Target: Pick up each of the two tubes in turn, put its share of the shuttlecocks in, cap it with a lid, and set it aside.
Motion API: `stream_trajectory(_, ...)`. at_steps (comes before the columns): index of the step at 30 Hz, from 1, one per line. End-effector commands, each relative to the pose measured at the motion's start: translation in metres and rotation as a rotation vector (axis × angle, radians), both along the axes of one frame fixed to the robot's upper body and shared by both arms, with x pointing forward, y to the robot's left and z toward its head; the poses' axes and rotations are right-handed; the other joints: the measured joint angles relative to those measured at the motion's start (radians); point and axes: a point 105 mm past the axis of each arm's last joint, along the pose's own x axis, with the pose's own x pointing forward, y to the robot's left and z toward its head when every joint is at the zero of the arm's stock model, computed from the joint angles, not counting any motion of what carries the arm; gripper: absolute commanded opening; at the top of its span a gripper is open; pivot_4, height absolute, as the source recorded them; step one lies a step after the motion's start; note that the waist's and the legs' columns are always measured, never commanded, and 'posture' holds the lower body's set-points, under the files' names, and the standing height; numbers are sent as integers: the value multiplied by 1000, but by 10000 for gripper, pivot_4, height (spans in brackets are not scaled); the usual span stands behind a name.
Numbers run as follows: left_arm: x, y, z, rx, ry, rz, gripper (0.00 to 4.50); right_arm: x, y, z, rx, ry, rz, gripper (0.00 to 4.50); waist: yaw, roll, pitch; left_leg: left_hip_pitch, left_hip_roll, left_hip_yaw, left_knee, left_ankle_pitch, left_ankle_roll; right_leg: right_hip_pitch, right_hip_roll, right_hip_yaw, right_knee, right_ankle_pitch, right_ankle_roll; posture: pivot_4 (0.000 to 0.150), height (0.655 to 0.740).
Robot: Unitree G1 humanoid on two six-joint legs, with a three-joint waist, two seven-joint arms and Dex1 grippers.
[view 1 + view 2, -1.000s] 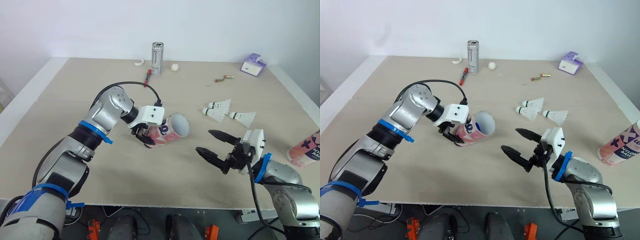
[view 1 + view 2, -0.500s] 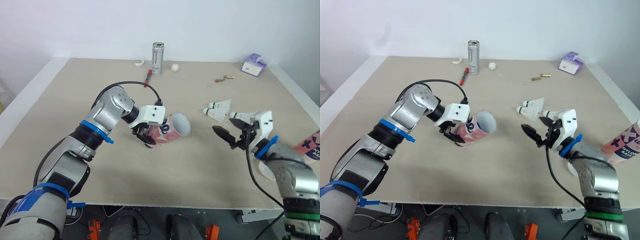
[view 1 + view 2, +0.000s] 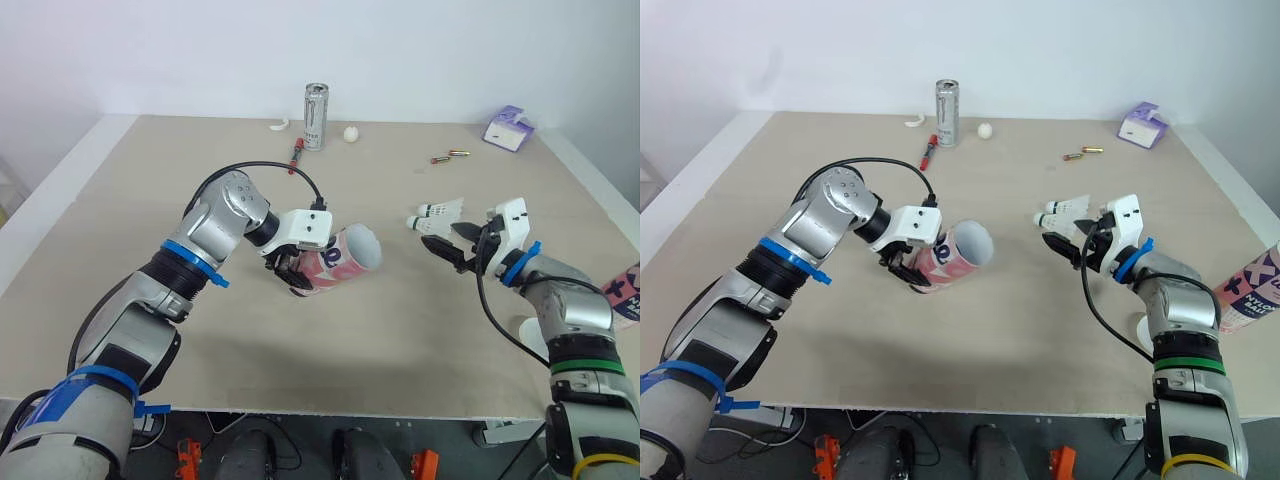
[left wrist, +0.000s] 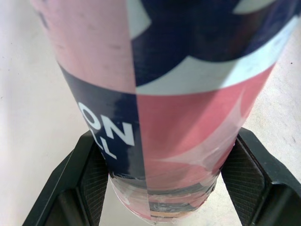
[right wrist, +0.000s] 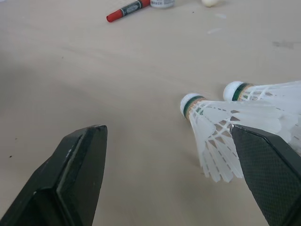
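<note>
Left gripper point(image 3: 292, 271) is clamped on the base of the tube point(image 3: 346, 255), which is tilted over the table point(image 3: 140, 190) with its open mouth facing right. Right gripper point(image 5: 164, 131) is spread wide, just beside two shuttlecocks point(image 5: 221, 120) lying on the table

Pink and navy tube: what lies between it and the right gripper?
Only bare beige tabletop, in the left eye view, separates the pink and navy tube from the open right gripper.

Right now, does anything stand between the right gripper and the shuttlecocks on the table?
Nothing visible does. The nearest shuttlecock lies just ahead of the open right gripper.
</note>
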Motion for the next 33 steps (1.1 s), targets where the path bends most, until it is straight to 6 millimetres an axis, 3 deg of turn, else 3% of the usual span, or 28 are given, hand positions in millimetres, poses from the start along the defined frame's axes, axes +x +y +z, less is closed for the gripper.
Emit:
stream_trajectory(1,-2,-2,5,2,-17,-14,32521,7,-2,11,22,-16,-6,45000,-1,0,0,0,0,0,0,0,0,0,0,0,0,0,0,1500,7400)
stream_trajectory(16,-2,-4,4,-9,-19,-10,32521,30,11,4,61,64,-33,45000,-4,0,0,0,0,0,-1,0,0,-1,1,1,1,0,-1,1500,7400)
stream_trajectory(19,-2,-4,4,-11,-20,-8,32088,34,13,2,48,74,-43,38624,-4,0,0,0,0,0,-1,0,0,-1,1,1,1,0,-1,1500,7400)
stream_trajectory(23,-3,-4,3,-14,-18,-5,32088,38,14,1,39,77,-59,25663,-4,0,0,0,0,0,-1,0,0,-1,1,1,1,0,-1,1500,7400)
stream_trajectory(25,-3,-4,3,-15,-16,-4,32088,39,14,1,33,77,-64,15344,-4,0,0,0,0,0,-1,0,0,-1,1,2,1,0,0,1500,7400)
stream_trajectory(29,-3,-3,2,-14,-16,-1,32088,40,15,-1,28,77,-65,701,-4,0,0,0,0,0,-1,0,0,-1,1,2,1,0,0,1500,7400)
stream_trajectory(33,-3,-3,2,-15,-15,1,32088,39,18,0,27,64,-48,701,-4,0,0,0,0,0,-1,0,0,-1,1,2,2,0,0,1500,7400)
